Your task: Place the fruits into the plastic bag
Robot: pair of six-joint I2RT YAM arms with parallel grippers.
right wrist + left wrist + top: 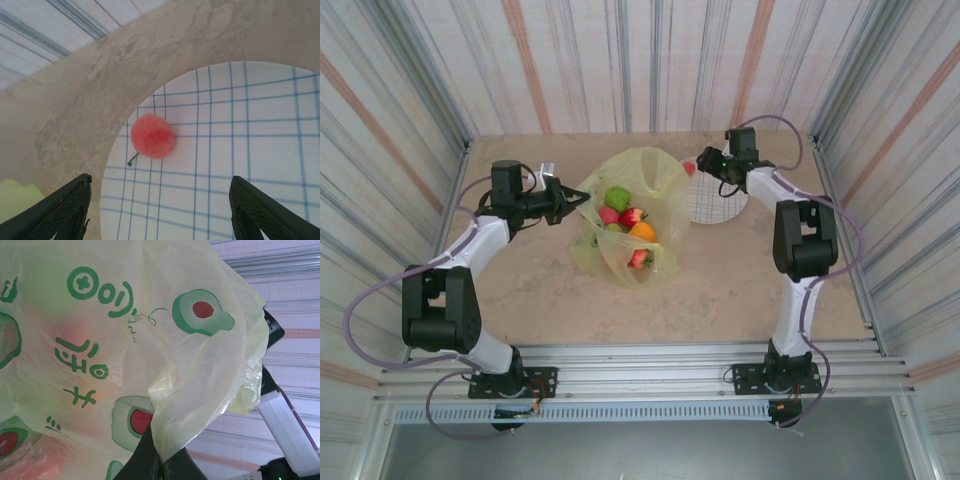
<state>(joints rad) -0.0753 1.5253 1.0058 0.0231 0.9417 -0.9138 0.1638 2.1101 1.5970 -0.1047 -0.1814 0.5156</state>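
Overhead, the thin, crinkly, translucent yellow-green plastic bag (pixel 655 180) with green avocado prints lay mid-table. Inside it were a round green apple (pixel 617 198), a round orange (pixel 643 231) and a few small red fruits. The left gripper (pixel 161 462) was at the bag's 9 o'clock edge, its fingers together on a pinch of film, holding the mouth up.

One small round red fruit with a short stem (pixel 152 136) sat on the white round blue-grid plate (pixel 260 125), at about 2 o'clock from the bag. It lay close to the plate's rim on the bag side. The right gripper (pixel 160 220) hovered over it, fingers wide apart and touching nothing.

Risks noted:
- The fruit lay toward 12 o'clock of the gap between the fingers, not centred. An off-centre close could nudge it, and a round fruit would probably roll off the rim onto the beige marbled table (pixel 740 300).
- The film was held at one point only. If it slipped from the pinch, the mouth would likely sag shut over the fruits already inside.
- The raised flap at the bag's 12 o'clock side could snag an incoming finger and drag the bag.
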